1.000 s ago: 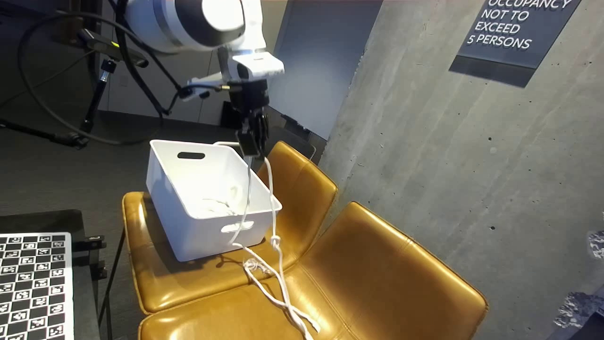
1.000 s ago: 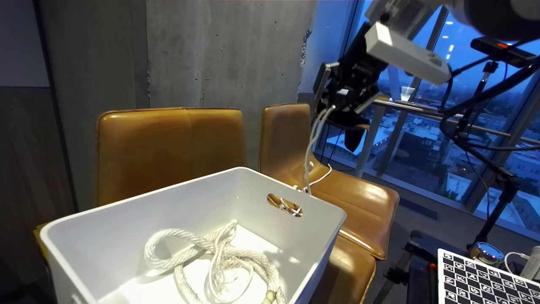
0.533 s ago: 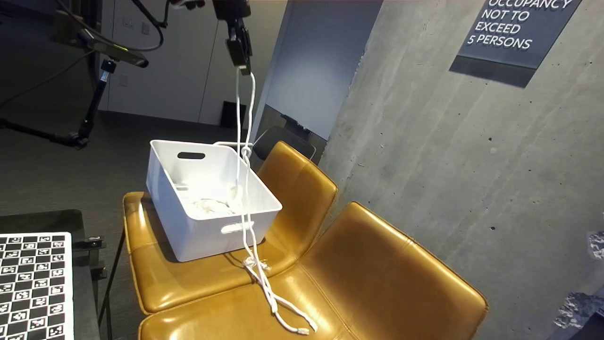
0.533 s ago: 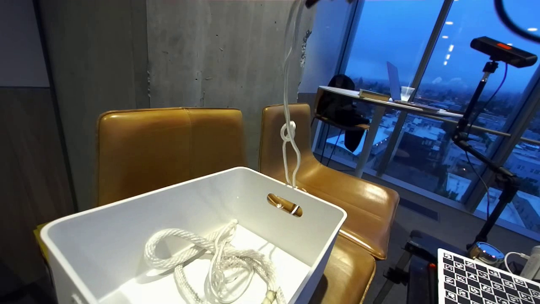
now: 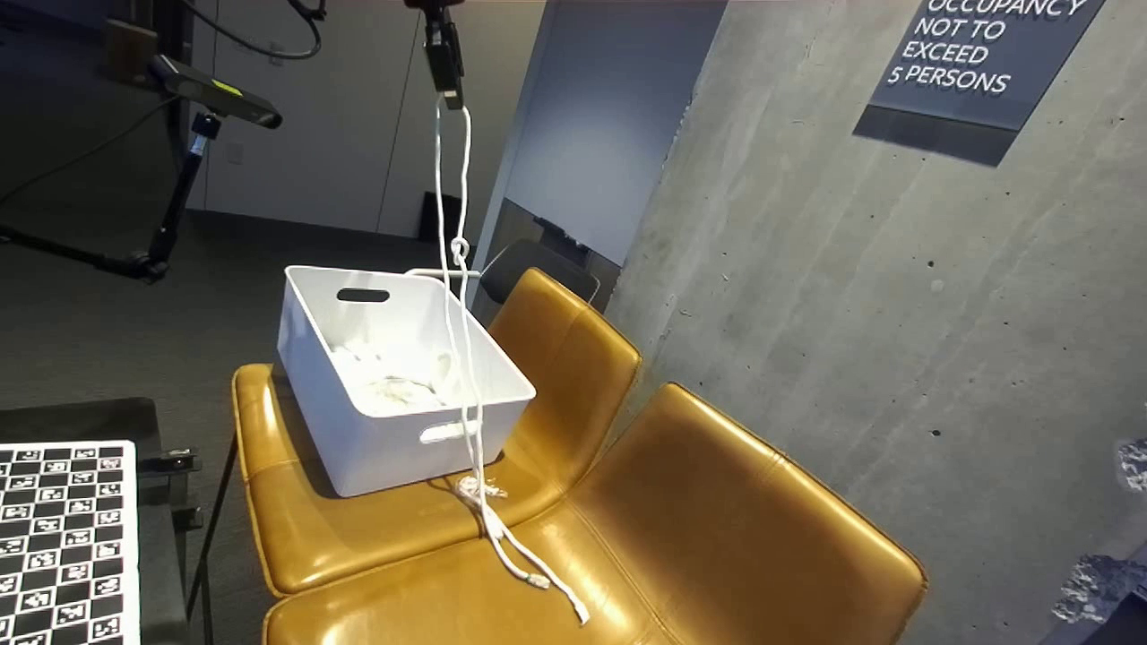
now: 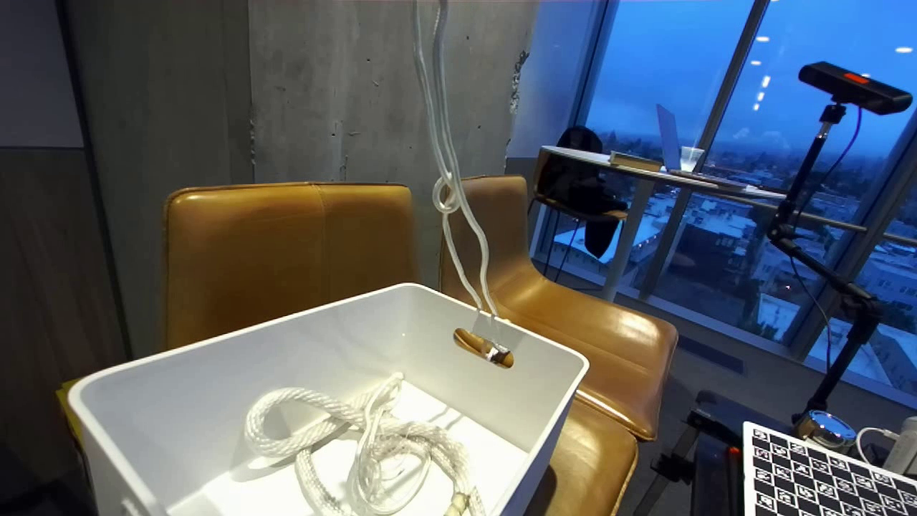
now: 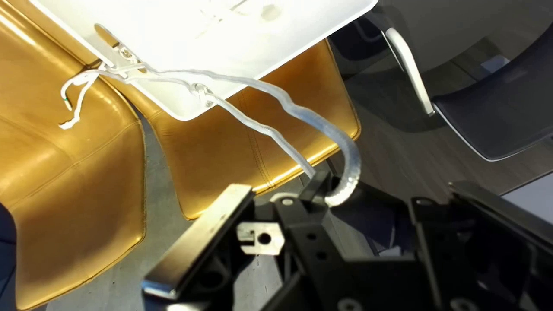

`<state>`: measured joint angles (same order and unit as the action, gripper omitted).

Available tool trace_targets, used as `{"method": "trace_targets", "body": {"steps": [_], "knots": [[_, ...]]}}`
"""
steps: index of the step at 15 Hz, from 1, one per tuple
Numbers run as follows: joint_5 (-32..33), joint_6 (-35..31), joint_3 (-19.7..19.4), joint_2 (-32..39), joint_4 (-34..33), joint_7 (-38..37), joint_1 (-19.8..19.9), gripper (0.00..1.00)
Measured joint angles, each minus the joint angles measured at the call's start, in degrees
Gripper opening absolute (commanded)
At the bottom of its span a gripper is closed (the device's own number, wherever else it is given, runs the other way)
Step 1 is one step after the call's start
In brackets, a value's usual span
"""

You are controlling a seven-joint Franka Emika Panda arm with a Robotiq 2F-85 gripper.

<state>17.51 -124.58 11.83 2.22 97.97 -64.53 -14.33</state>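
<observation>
Jaws drawn narrow, I hold a white rope by a bend. In the wrist view the fold bulges out from between my jaws, and two strands run off past a corner of a white box. A knot sits on one strand; loose ends lie on the seat of a tan chair.

In an exterior view my jaws are at the top, high above the chairs. Both strands hang close together in front of the box's handle slot, down to a tangled clump on the seat of a second tan chair. That seat carries the box, slotted end toward the side edge where the two chairs meet; from the clump my rope crosses this edge onto the first seat.

In an exterior view the strands come down from above and drop outside the box's far end. A thicker rope lies looped over itself inside the box. Off to the right are a checkered board and a camera on an arm. By the windows, a table carries a laptop and a cup.
</observation>
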Motion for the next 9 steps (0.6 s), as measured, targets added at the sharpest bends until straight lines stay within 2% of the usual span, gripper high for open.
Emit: {"method": "trace_targets", "body": {"steps": [4, 9], "knots": [[0.3, 0.4, 0.8, 4.4, -3.1, 0.4, -1.7, 0.03], [2.2, 4.6, 2.6, 9.4, -11.8, 0.3, -7.7, 0.03]]}}
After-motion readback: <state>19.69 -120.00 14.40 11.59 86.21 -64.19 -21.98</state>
